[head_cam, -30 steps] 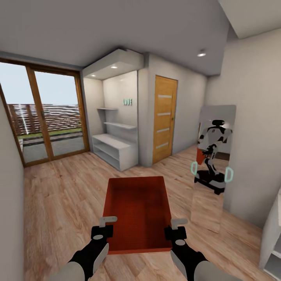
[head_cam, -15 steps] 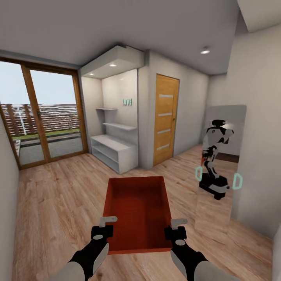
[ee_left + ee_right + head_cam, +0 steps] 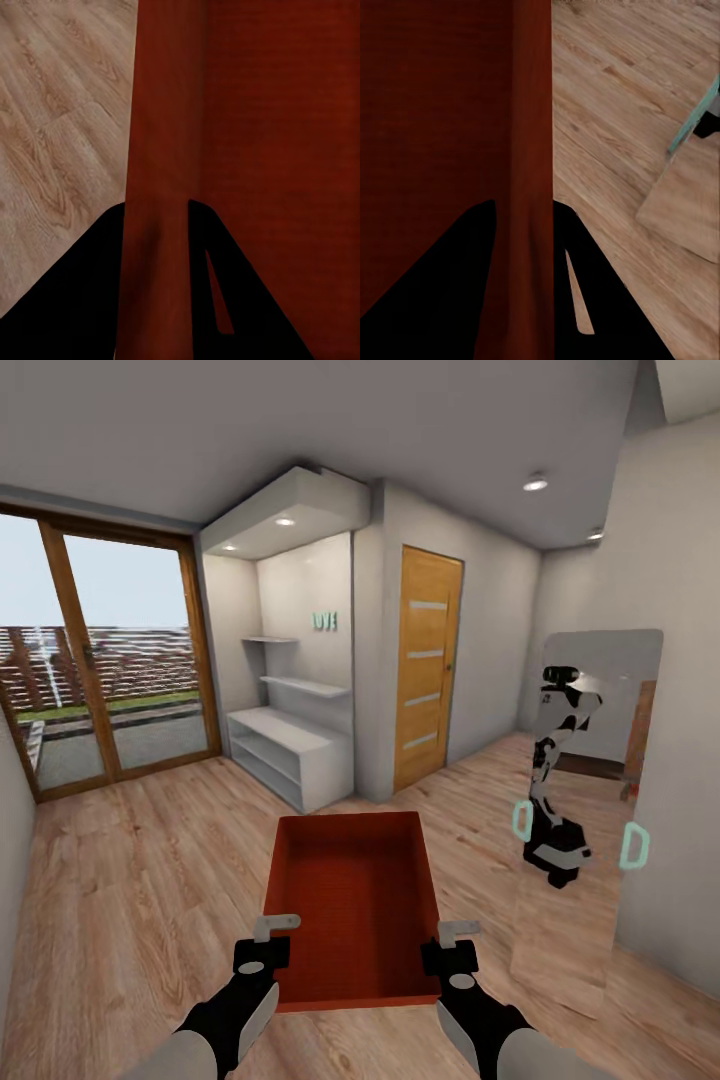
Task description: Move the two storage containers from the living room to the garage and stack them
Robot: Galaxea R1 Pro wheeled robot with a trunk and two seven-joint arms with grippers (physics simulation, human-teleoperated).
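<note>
I hold one orange-red open-top storage container (image 3: 352, 900) level in front of me, above a light wood-plank floor (image 3: 130, 880). My left gripper (image 3: 275, 935) is shut on its left wall near the front corner, and my right gripper (image 3: 450, 938) is shut on its right wall. In the left wrist view the black fingers (image 3: 90, 285) straddle the container wall (image 3: 161, 112). The right wrist view shows the same grip, fingers (image 3: 592, 292) either side of the wall (image 3: 532, 112). The container is empty. The garage is out of view.
Wood-framed glass doors (image 3: 110, 660) stand at the far left. A white shelf unit (image 3: 285, 745) fills an alcove straight ahead, with a shut wooden door (image 3: 428, 665) beside it. A tall mirror (image 3: 590, 790) leans on the right wall. A corridor runs on past the door.
The whole picture has shifted: I have rolled forward, so the glass doors slid left and the mirror slid right. The container and both grippers keep the same pose.
</note>
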